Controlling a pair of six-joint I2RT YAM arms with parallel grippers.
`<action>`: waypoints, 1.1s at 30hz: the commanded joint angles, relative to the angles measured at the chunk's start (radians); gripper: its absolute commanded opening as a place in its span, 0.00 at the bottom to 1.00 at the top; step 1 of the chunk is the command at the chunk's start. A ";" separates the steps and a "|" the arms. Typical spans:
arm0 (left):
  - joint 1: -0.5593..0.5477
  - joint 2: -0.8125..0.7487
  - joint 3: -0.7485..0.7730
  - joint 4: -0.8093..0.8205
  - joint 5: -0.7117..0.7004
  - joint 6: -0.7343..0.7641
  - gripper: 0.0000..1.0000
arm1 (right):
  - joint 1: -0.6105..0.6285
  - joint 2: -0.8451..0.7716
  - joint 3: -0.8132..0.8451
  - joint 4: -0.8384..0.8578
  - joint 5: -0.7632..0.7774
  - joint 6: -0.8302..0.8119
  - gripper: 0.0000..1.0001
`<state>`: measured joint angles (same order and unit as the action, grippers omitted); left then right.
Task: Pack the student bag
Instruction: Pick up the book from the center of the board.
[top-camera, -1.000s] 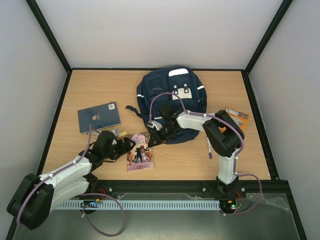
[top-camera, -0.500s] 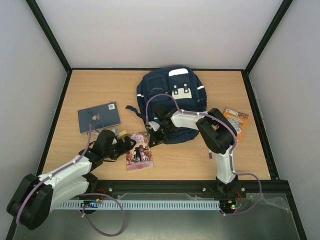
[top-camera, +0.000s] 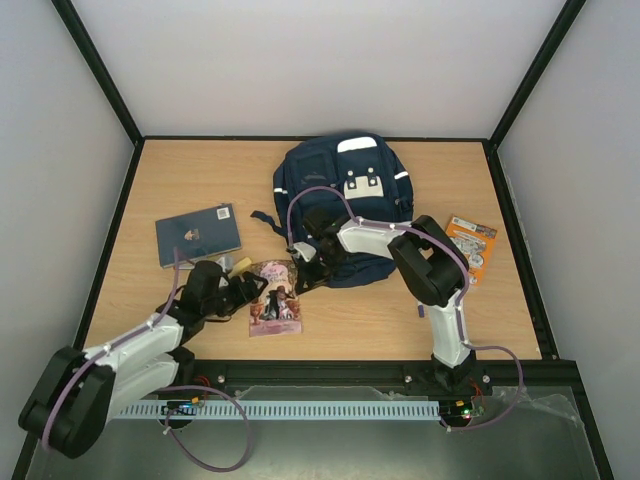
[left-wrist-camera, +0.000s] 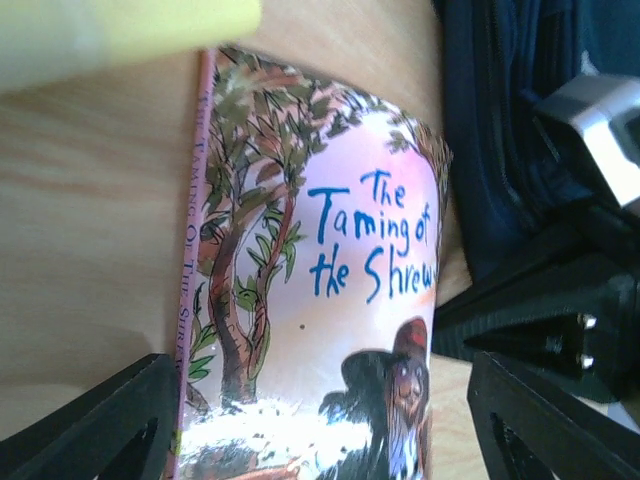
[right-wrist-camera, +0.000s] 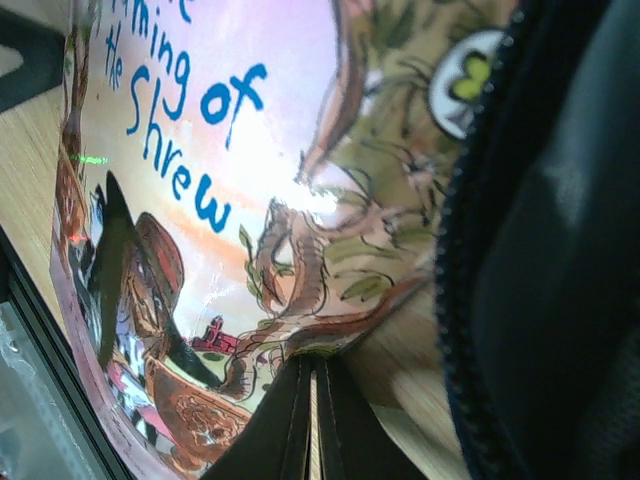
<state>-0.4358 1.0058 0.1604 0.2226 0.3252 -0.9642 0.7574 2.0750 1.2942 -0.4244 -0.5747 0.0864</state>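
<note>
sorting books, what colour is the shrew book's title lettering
Blue title lettering, clearest in the left wrist view.

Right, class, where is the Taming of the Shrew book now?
In the top view the book lies left of centre, by the near-left edge of the student bag, between the left pincer and right pincer.

1. One navy-blue student bag (top-camera: 345, 200) is lying out;
2. one dark-blue notebook (top-camera: 198, 237) is lying out;
3. one "The Taming of the Shrew" picture book (top-camera: 277, 306) is lying out;
4. one orange printed pack (top-camera: 472, 245) is showing;
5. one small yellow object (top-camera: 240, 264) is showing;
6. two robot arms are reaching in: left arm (top-camera: 130, 345), right arm (top-camera: 440, 275).
</note>
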 joint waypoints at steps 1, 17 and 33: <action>-0.032 -0.159 0.005 -0.205 0.172 -0.026 0.81 | 0.055 0.197 -0.074 -0.012 0.286 -0.020 0.05; -0.029 -0.323 0.063 -0.227 0.130 -0.077 0.74 | 0.058 0.207 -0.051 -0.021 0.230 -0.019 0.06; -0.011 -0.184 0.130 -0.324 -0.030 -0.037 0.78 | 0.058 0.258 0.034 -0.049 0.230 -0.017 0.06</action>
<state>-0.4454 0.7635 0.2634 -0.1429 0.2802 -1.0153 0.7609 2.1361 1.3914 -0.5014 -0.6018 0.0753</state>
